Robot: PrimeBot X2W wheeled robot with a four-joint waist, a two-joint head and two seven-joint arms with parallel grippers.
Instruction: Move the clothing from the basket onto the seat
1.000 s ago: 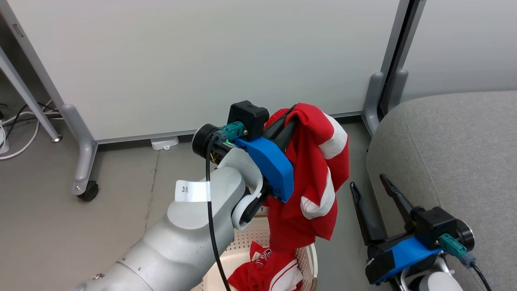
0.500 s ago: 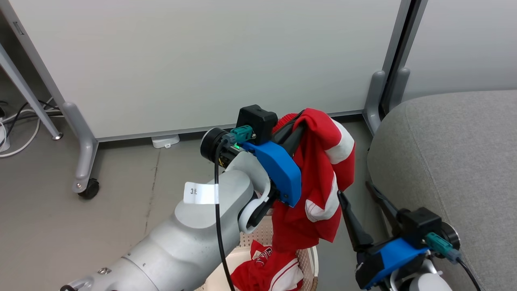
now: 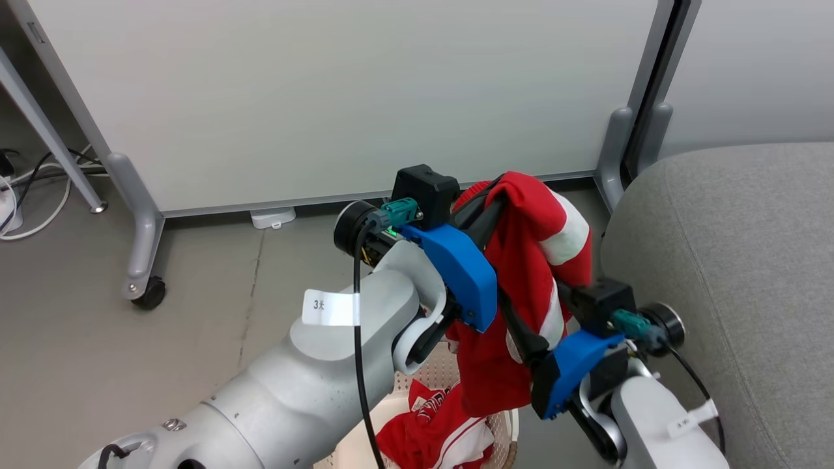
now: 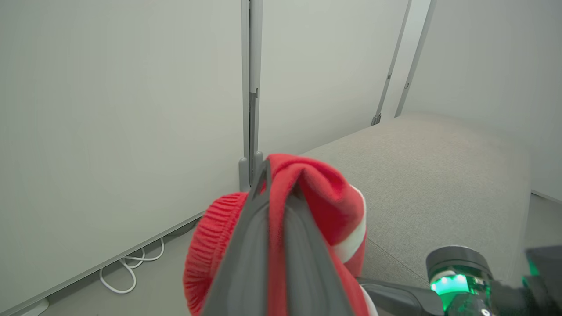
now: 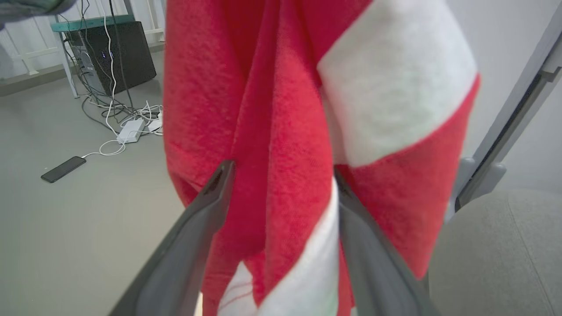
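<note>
The left gripper (image 3: 493, 200) pinches a red shirt (image 3: 529, 260), held high over the basket (image 3: 435, 374), next to the seat (image 3: 730, 260). The right gripper (image 5: 282, 169) has moved in: its fingers (image 5: 189, 245), spread wide, now sit on both sides of the shirt.

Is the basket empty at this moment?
No, a lettered red garment lies in the basket, below the hanging garment.

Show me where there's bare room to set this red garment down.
Free: the grey seat, bare on top from its rounded edge back to the wall panels. Crowded: over the basket, where the left end effector and right end effector meet the hanging garment.
</note>
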